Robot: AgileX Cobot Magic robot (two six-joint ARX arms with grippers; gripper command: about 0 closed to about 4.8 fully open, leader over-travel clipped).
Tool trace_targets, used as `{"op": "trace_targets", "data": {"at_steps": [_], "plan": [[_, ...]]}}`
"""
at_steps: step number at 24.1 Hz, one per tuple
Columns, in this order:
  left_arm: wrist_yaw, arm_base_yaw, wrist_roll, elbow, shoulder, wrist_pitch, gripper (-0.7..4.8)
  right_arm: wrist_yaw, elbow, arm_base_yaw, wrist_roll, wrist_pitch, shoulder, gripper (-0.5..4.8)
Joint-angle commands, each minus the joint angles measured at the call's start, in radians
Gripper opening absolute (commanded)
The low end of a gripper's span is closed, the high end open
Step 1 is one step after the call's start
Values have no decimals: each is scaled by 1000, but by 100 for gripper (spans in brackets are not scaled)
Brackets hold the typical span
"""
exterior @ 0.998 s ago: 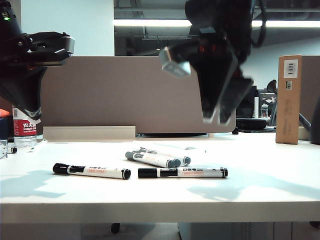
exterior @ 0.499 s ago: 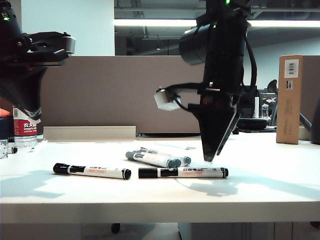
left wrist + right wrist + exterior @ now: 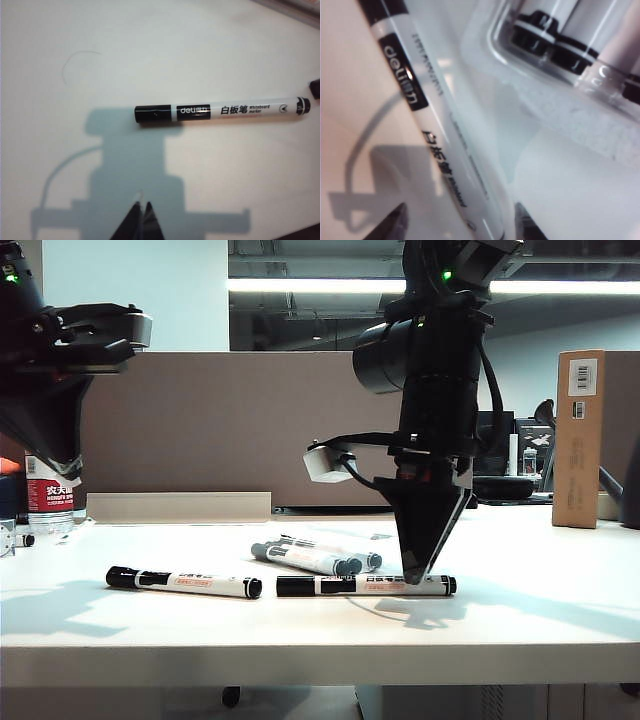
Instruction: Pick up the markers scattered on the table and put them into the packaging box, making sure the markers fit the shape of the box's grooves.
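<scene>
I'm holding the right gripper (image 3: 421,578) down over the front right marker (image 3: 365,585) on the table (image 3: 520,610), fingers straddling it, apart; the left gripper (image 3: 141,216) is hovering with fingers pressed together.

You're in an office | grey desk partition (image 3: 230,430) | ceiling strip light (image 3: 300,285) | white desk top (image 3: 520,610)
</scene>
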Motion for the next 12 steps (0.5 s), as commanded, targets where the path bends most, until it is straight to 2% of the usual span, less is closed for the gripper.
{"op": "trace_targets", "data": {"at_steps": [1,6,7,9,11,12], "plan": [[-3,-1,7,4,-3,16,-2,-1,2,2,2,13,2,260],[-3,-1,7,4,-3,18,-2,0,2,2,14,8,27,258],[-3,-1,7,4,-3,17,-2,0,2,2,25,10,27,198],[-3,-1,7,4,-3,17,-2,3,2,2,28,8,27,144],[-3,-1,7,4,-3,18,-2,3,2,2,28,8,27,125],[-3,-1,7,4,-3,17,-2,3,2,2,28,6,27,87]]}}
